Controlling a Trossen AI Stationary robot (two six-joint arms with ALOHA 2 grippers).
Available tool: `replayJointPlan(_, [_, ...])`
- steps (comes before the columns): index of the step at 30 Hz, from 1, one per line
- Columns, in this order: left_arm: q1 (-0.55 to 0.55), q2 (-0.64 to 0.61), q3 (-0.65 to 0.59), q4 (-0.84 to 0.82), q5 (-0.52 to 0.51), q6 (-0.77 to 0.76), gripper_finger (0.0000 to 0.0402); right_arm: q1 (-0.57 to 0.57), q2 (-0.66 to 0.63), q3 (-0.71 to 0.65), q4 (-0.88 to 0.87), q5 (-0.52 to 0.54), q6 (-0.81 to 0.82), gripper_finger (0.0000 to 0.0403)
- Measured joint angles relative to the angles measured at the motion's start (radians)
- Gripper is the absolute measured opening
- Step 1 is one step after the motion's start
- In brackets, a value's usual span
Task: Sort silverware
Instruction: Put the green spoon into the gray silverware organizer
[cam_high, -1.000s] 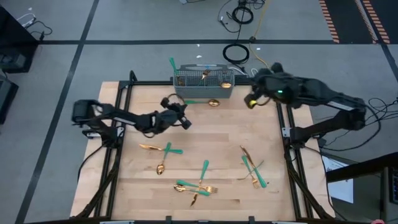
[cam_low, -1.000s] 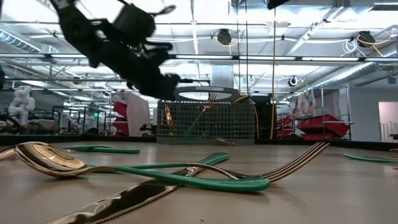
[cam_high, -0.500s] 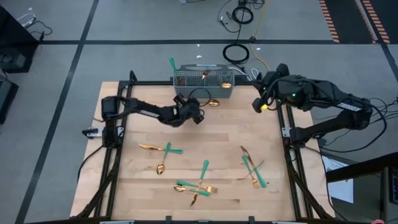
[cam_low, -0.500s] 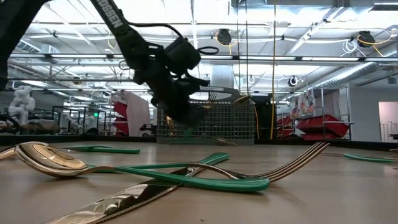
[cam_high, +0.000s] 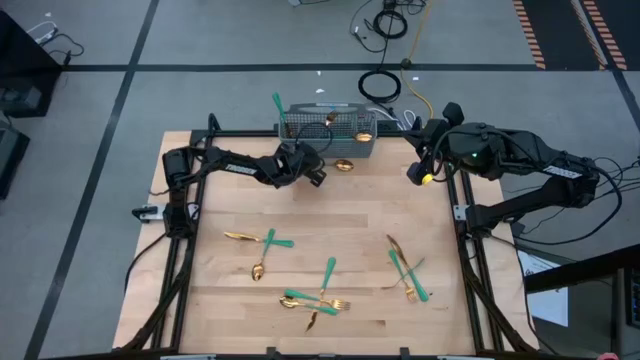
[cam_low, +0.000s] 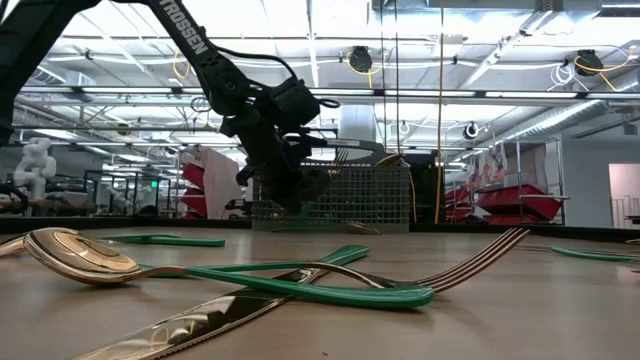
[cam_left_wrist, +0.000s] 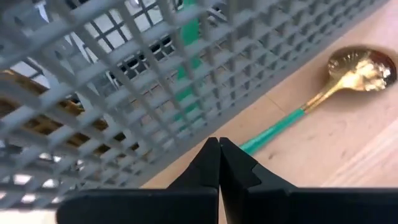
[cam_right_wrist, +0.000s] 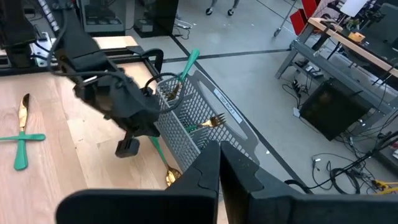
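The silverware has gold heads and teal handles. One spoon (cam_high: 338, 165) lies flat on the table just before the grey mesh basket (cam_high: 328, 128), which holds a fork (cam_right_wrist: 214, 120) and other upright pieces. My left gripper (cam_high: 306, 170) is shut and low by the basket's near wall, its tips (cam_left_wrist: 219, 143) at the handle end of that spoon (cam_left_wrist: 323, 93). My right gripper (cam_high: 424, 172) is shut and empty, hovering at the table's far right corner. More pieces lie in loose groups near the left (cam_high: 258, 243), the middle (cam_high: 318, 294) and the right (cam_high: 406, 268). My left gripper's shut fingertips stand right beside the free end of the spoon's teal handle (cam_left_wrist: 249, 143), slanting down toward the basket's near wall. I cannot tell whether they touch the handle. The spoon lies flat on the table.
The basket (cam_low: 345, 195) stands at the table's far edge, in the middle. Black frame rails run along the left (cam_high: 185, 230) and right (cam_high: 462, 240) sides. Bare wood lies between the basket and the scattered pieces. Cables (cam_high: 380, 85) lie on the floor beyond.
My left gripper has moved toward the table's far edge and a little right, dropping low to the spoon by the basket as its arm stretched out. My right gripper has barely moved. No silverware has moved.
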Motion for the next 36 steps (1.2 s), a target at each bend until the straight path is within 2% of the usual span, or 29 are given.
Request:
replayJointPlan(3, [0.011,0.016,0.002,-0.004,0.016,-0.054,0.0,0.0,0.0,0.0,0.0,0.0,-0.009,0.0])
replayJointPlan(11, [-0.009,0.116,0.008,0.018,0.089,-0.332,0.0,0.0,-0.006,0.0,0.001,-0.023,-0.024,0.0])
replayJointPlan(19, [-0.155,0.069,0.004,0.037,0.329,-0.391,0.0,0.0,-0.031,0.0,0.017,-0.048,-0.05,0.0])
replayJointPlan(24, [-0.265,0.035,-0.001,0.024,0.415,-0.426,0.0,-0.001,-0.036,0.0,-0.025,-0.064,-0.058,0.0])
replayJointPlan(28, [-0.335,-0.006,-0.003,0.013,0.376,-0.442,0.0,-0.039,-0.007,-0.006,-0.13,-0.203,-0.058,0.0])
replayJointPlan(32, [-0.353,-0.091,-0.002,-0.014,0.302,-0.438,0.0,-0.092,0.037,-0.062,-0.112,-0.382,-0.06,0.0])
replayJointPlan(36, [-0.354,-0.202,-0.002,-0.086,0.299,-0.431,0.0007,-0.137,0.094,-0.124,-0.042,-0.501,-0.078,0.0019])
